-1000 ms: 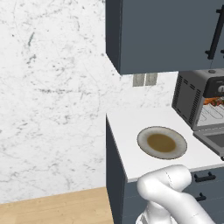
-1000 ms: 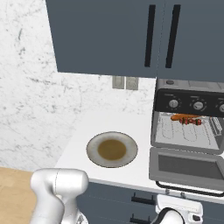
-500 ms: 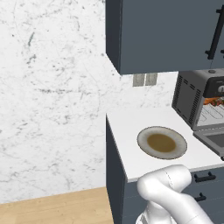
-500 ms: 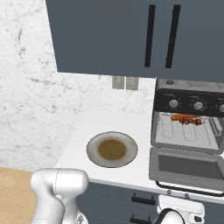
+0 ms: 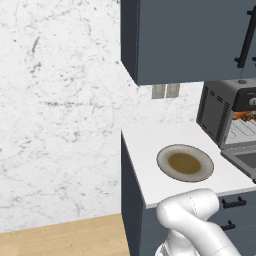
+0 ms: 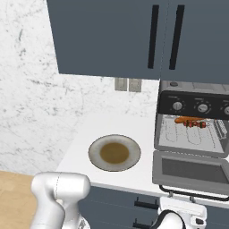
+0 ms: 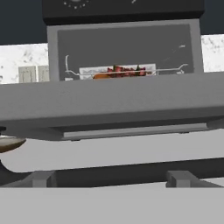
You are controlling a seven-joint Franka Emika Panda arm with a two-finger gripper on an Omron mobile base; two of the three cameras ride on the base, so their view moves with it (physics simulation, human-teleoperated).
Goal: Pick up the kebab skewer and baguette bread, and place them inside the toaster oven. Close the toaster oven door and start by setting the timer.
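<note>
End effector (image 6: 181,214) sits low in front of the worktop (image 6: 112,125), below the door's (image 6: 192,169) handle — whether its fingers are spread or clenched, cannot tell. Hand view looks up along the door's underside (image 7: 109,105) into the oven. Door lies folded down, flat. Skewer (image 6: 197,123) and baguette (image 6: 182,119) both rest on the rack inside the oven (image 6: 194,129), side by side; also seen in hand view, skewer (image 7: 127,70), baguette (image 7: 103,75). Plate (image 6: 114,152) on the worktop left of the oven. Loading looks done — step in hand is closing the door. Next move likely calls for getting under the front edge or handle and pushing it up to latch, then turning a knob (image 6: 178,106) for the timer.
</note>
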